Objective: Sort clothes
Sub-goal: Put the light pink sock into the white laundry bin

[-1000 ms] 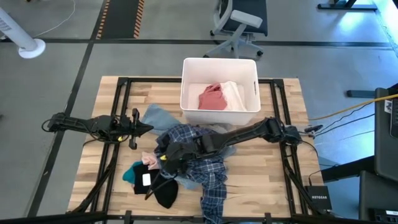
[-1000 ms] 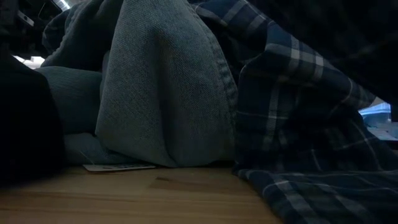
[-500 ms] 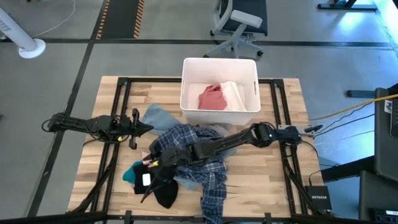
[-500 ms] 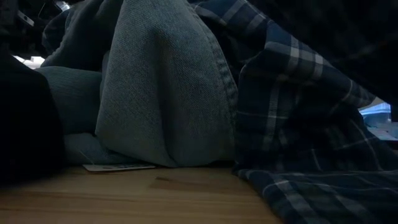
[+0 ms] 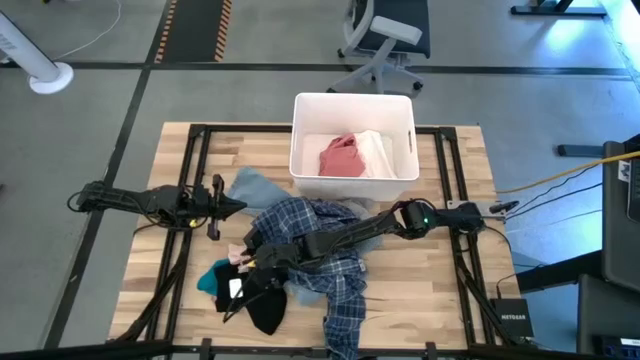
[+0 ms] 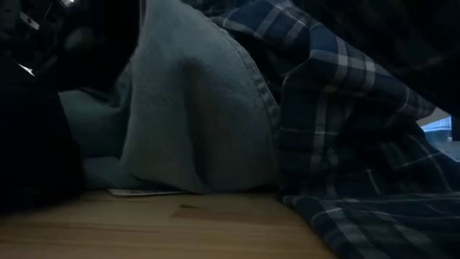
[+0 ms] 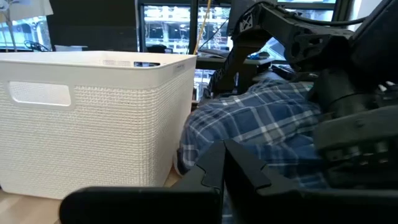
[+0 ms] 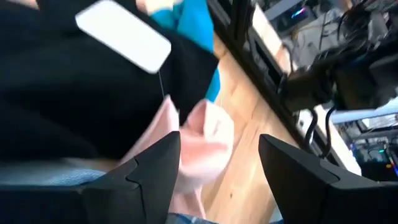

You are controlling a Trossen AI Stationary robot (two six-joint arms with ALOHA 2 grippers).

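Note:
The clothes lie heaped at mid-table: a blue-and-white plaid shirt (image 5: 318, 255), a light blue-grey piece (image 5: 255, 186), a black one (image 5: 264, 312) with a white tag (image 8: 124, 34), a teal one (image 5: 207, 281) and a small pink one (image 8: 208, 140). My right gripper (image 5: 241, 264) reaches slanting down over the plaid shirt to the heap's left side. It is open (image 8: 217, 158), with the pink cloth between its fingers. My left gripper (image 5: 236, 207) waits shut and level at the table's left, clear of the heap. My right gripper stands open with its fingers on either side of the pink cloth's bunched fold (image 8: 186, 149), coming slanting down from the table's right. I cannot tell whether a finger touches the cloth. The cloth lies on the table beside the black garment.
A white bin (image 5: 352, 99) stands at the table's far middle, holding a pink-red piece (image 5: 341, 157) and a white piece (image 5: 378, 152). The right arm (image 5: 400, 220) lies across the plaid shirt. Bare wood shows at the near right (image 5: 430, 300).
My right gripper has sunk and gone toward the table's left and near edges, down to the pink cloth beside the black garment, staying open. In the low view the blue-grey cloth and plaid shirt have shifted a little under the arm.

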